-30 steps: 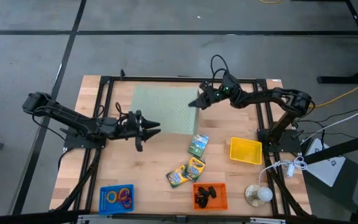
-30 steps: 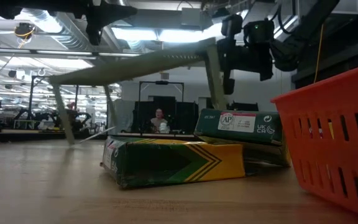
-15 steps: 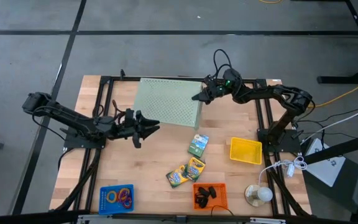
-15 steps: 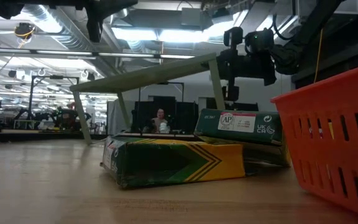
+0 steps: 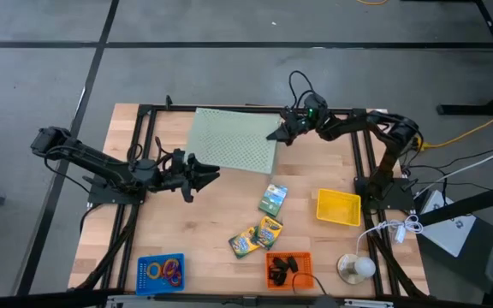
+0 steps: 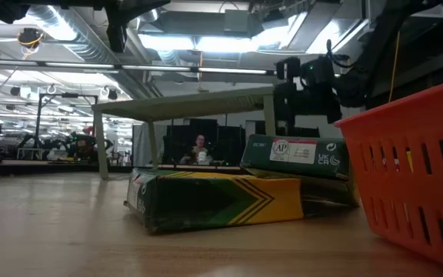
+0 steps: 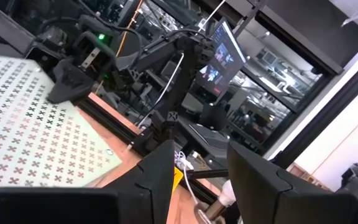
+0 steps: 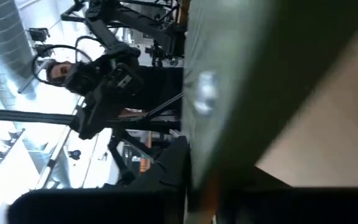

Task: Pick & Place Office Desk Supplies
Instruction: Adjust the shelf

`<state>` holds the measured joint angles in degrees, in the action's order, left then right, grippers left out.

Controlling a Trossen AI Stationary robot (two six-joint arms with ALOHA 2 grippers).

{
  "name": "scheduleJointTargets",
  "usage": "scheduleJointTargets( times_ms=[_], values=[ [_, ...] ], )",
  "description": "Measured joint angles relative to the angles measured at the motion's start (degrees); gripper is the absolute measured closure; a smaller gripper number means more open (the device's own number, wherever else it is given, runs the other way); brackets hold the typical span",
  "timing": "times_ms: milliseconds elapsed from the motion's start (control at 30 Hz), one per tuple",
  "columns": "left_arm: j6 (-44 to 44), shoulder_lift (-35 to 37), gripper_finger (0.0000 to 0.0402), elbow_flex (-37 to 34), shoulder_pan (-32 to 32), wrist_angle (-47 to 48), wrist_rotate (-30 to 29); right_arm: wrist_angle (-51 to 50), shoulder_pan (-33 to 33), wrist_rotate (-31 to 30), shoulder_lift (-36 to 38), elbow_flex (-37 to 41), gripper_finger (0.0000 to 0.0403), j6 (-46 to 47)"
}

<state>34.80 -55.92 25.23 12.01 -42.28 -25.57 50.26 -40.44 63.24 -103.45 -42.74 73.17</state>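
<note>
Green mesh riser (image 5: 234, 141) is gripped at its right edge by the right gripper (image 5: 282, 133), jaws nearly closed on it. Left gripper (image 5: 205, 174) waits mid-left, jaws open and empty. Crayon boxes (image 5: 266, 224) lie untouched near-centre on the tabletop (image 5: 204, 231); an early release could jolt the riser askew.

Even overhead light; ceiling glare in low view; right wrist view perhaps defocused.

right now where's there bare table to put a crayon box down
Bare wood lies between the blue tray and the crayon boxes, in front of the left claw. A smaller bare patch sits between the mesh riser and the yellow bin. It is crowded around the orange basket, where boxes and basket sit close.
</note>
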Motion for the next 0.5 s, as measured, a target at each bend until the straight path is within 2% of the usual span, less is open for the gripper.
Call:
scheduleJointTargets(
  times_ms=[133, 500],
  values=[
    [-0.88, 0.0, 0.0256, 0.0, 0.0, 0.02, 0.06, -5.25, -2.0, -2.01, -0.57, 0.07, 0.0325, -3.33],
    [-3.07, 0.0, 0.0256, 0.0, -0.02, 0.02, -0.25, -8.01, -8.62, -1.81, -0.57, 0.11, 0.0328, -9.4]
  ],
)
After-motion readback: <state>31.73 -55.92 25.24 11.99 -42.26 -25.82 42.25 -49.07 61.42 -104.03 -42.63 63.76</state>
